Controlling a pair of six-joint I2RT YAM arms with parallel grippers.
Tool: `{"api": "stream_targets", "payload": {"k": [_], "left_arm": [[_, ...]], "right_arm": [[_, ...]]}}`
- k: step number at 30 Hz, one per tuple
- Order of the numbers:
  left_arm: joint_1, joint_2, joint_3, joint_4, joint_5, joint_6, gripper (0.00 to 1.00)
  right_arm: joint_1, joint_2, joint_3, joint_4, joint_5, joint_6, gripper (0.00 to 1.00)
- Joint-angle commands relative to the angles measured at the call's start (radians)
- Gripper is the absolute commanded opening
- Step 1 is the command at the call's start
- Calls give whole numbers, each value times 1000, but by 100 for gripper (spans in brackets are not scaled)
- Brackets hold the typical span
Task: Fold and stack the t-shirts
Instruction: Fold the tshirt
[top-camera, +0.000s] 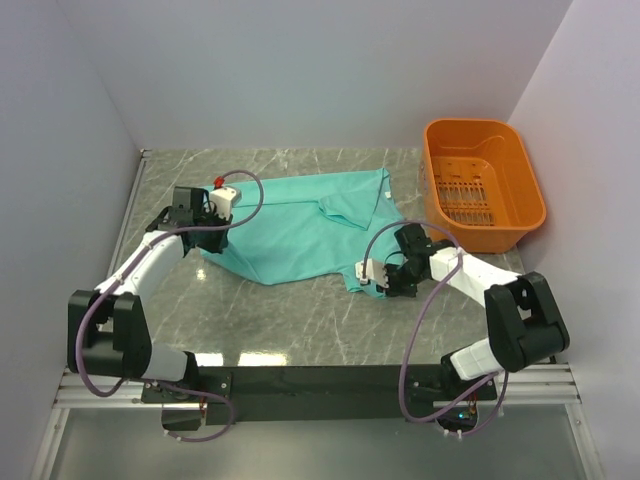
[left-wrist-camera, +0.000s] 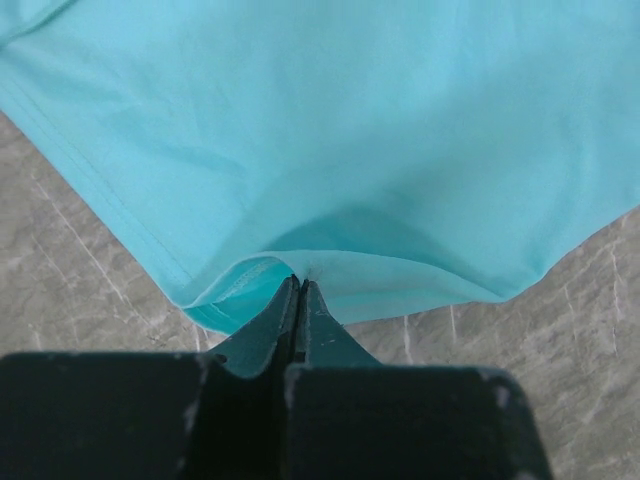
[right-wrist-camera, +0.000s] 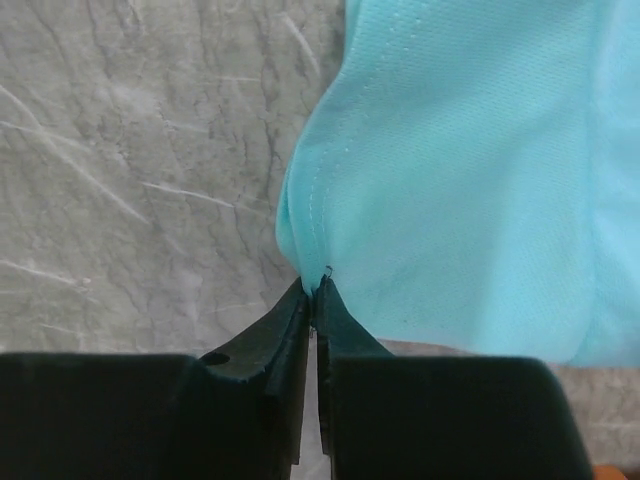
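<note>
T-shirt (top-camera: 300, 225): you are looking at a teal garment that is lying spread, partly rumpled, on the marble table (top-camera: 300, 330), just left of the orange basket (top-camera: 500, 235) and apart from it.
Left gripper (top-camera: 210, 232): it is working at the shirt edge farthest from the basket. In your left wrist view its jaws (left-wrist-camera: 300, 285) are pressing fully together and pinching a fold of the cloth (left-wrist-camera: 350, 120), which is puckering up at the tips.
Right gripper (top-camera: 385, 290): it is sitting at the shirt corner on the basket's side, nearer the basket than the arm bases. In your right wrist view the tips (right-wrist-camera: 315, 285) are meeting on the stitched hem (right-wrist-camera: 470, 180), so you are seeing a closed pinch on cloth.
Basket: it is standing upright at the table's far right.
</note>
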Motion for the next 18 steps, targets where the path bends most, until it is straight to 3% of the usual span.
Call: {"api": "stream_targets", "payload": {"k": [1, 9, 18], "left_arm": [[-5, -61, -16, 31, 19, -5, 1], [-5, -160, -34, 47, -9, -14, 0], [-4, -249, -57, 67, -50, -20, 0]], "right_arm": [[-20, -75, 61, -17, -34, 34, 10], [-103, -172, 230, -217, -182, 57, 5], [-144, -128, 315, -149, -202, 219, 0]]}}
